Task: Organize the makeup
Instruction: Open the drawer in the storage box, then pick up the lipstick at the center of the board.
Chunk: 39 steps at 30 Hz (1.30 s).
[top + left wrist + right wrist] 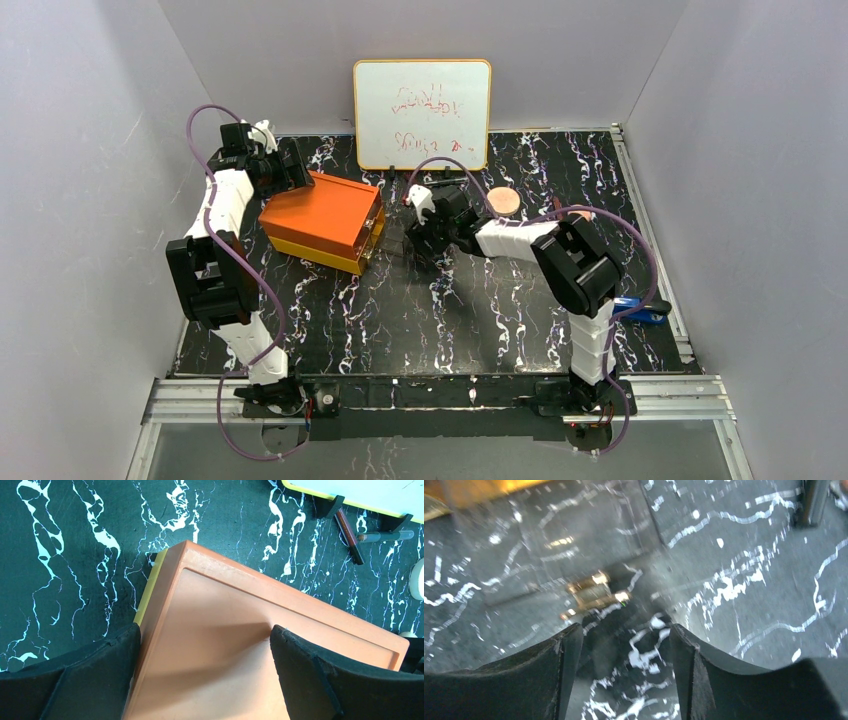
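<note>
The orange box with clear drawers lies at the left middle of the table. My left gripper is open over its back left corner; in the left wrist view the fingers straddle the box's top. Two thin dark pencil-like sticks lie by the whiteboard's feet. A flat peach disc lies behind my right arm. My right gripper is open and empty, low over the table just right of the box's front. Its blurred wrist view shows a clear drawer with a gold handle ahead of the gripper. The egg sponge and black compact are out of view.
A whiteboard stands at the back middle on black feet. A blue stapler-like object lies at the right edge behind my right arm. Grey walls close in the black marbled table on three sides.
</note>
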Each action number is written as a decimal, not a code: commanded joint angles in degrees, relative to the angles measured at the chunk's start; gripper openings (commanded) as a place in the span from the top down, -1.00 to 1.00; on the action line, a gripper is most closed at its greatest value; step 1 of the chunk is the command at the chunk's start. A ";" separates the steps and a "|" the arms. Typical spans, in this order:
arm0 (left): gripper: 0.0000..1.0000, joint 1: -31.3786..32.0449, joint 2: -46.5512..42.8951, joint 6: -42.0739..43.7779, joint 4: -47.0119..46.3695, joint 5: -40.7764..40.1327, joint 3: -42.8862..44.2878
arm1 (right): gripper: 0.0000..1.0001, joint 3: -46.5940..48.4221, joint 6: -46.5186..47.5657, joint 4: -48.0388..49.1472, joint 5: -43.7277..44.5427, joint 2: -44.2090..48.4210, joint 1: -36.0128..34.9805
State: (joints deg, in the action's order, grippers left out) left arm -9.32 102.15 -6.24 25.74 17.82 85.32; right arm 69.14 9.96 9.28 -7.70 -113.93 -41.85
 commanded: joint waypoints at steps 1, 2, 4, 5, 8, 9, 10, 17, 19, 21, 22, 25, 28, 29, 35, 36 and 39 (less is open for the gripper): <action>-0.92 1.06 1.15 2.90 9.50 -2.97 -1.92 | -0.47 -0.28 0.77 -7.49 5.50 7.03 2.02; -0.92 1.06 1.27 2.90 9.51 -2.93 -1.87 | -0.48 -0.46 0.77 -8.56 5.81 9.41 2.65; -0.92 1.06 1.66 2.89 9.55 -2.88 -1.61 | -0.54 -0.38 0.50 -9.18 5.72 14.43 4.17; -0.92 1.06 1.83 2.90 9.62 -2.81 -1.36 | -0.60 0.08 0.15 -9.19 5.40 16.79 5.01; -0.92 1.06 2.47 2.69 9.71 -2.31 -0.43 | -0.76 6.26 -1.24 -10.88 5.53 18.42 7.78; -0.92 1.06 2.66 2.60 9.70 -2.02 -0.18 | -0.77 10.53 -1.42 -13.64 5.83 16.09 8.50; -0.92 1.06 2.84 2.40 9.76 -1.87 0.04 | -0.77 15.75 -1.45 -16.65 6.56 12.74 9.01; -0.92 1.23 3.52 1.34 9.12 -0.97 0.26 | -0.55 49.35 -3.26 -31.09 5.02 -15.01 9.93; -0.92 1.32 3.86 1.32 9.12 -0.95 0.70 | -0.46 60.69 -4.39 -35.95 3.37 -22.44 9.86; -0.92 1.47 4.24 1.28 9.14 -0.87 1.08 | -0.35 69.62 -5.25 -39.05 1.97 -27.99 9.81; -0.92 1.47 4.45 1.31 9.13 -0.84 1.25 | -0.28 72.11 -5.70 -39.21 1.55 -29.45 9.79; -0.92 1.50 4.86 1.49 9.08 -0.74 1.34 | -0.17 67.88 -6.21 -35.62 0.43 -28.76 9.83; -0.92 1.50 5.19 1.67 8.94 -0.75 0.94 | -0.11 63.12 -6.22 -33.43 -0.02 -27.31 9.79; -0.92 1.50 5.31 1.67 8.82 -0.69 0.72 | -0.10 62.33 -6.18 -33.33 -0.10 -27.19 9.78; -0.92 1.50 4.86 1.80 8.10 -0.81 -0.58 | -0.02 57.97 -6.00 -32.72 -0.36 -26.86 9.80; -0.92 1.50 4.73 1.91 8.10 -1.01 -0.70 | 0.00 57.00 -5.97 -32.33 -0.50 -26.77 9.82; -0.92 1.50 4.52 1.93 8.01 -1.16 -1.01 | 0.04 53.64 -6.13 -31.07 -0.68 -25.95 9.66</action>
State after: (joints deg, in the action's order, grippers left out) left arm -9.28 103.79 -6.20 27.59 18.44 87.70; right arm 125.73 4.40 -24.86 -7.38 -144.64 -31.90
